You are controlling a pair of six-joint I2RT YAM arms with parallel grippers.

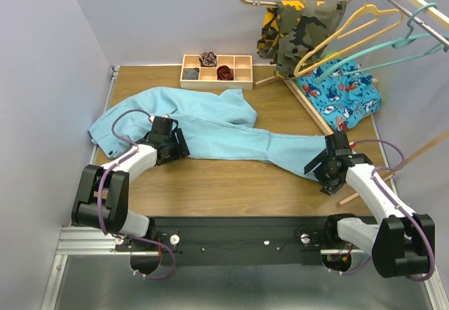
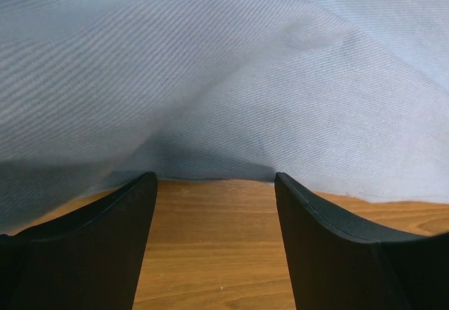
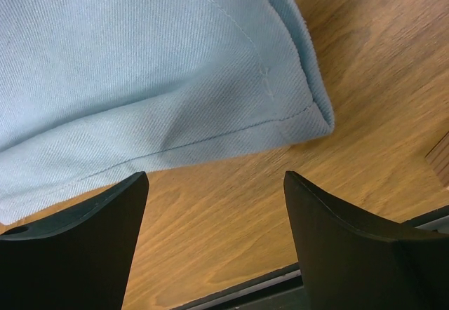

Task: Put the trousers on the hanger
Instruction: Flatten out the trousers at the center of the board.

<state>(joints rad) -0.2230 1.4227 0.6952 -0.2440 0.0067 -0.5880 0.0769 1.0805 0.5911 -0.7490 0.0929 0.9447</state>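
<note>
The trousers (image 1: 210, 131) lie spread across the wooden table (image 1: 231, 187). They are plain sky-blue cloth, soft and rumpled. The wider end is bunched out past the left gripper (image 1: 172, 147), and one long leg runs over to the right gripper (image 1: 326, 171).

The left gripper's fingers (image 2: 91, 247) stand apart with only bare wood between them. The cloth's edge lies just past their tips, humped up in a shadowed fold, and a fine diagonal weave shows in it.

The right gripper is spread wide too and holds nothing. Just ahead of its fingers (image 3: 351, 247) sits the end of the leg, with a stitched hem and a squared corner on the right-hand finger's side.

The teal hanger (image 1: 403, 41) hangs from the rail (image 1: 403, 12), well beyond the right gripper and apart from the trousers.
</note>
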